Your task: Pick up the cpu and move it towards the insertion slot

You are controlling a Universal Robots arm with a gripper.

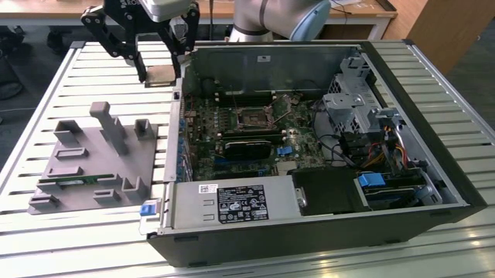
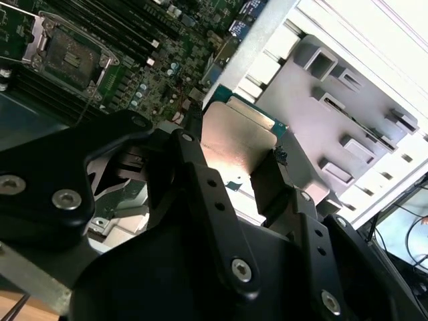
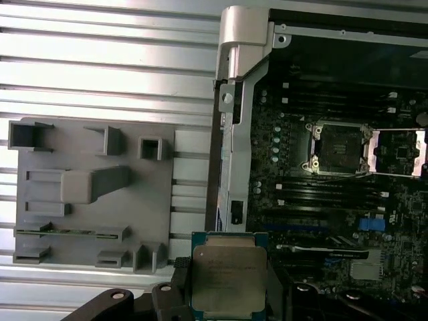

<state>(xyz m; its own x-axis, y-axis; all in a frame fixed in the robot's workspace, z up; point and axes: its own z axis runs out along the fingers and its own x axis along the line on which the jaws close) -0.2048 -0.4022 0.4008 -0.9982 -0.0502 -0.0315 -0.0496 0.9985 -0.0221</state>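
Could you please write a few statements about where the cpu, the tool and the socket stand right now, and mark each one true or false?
1. The tool is shut on the cpu. True.
2. The cpu already sits in the insertion slot. False: the slot is bare; the chip is held in the air, off to the exterior view's left of the computer case.
3. A green memory stick lies in the gray fixture. True.
4. The gray fixture lies inside the case. False: it rests on the slatted table beside the case.
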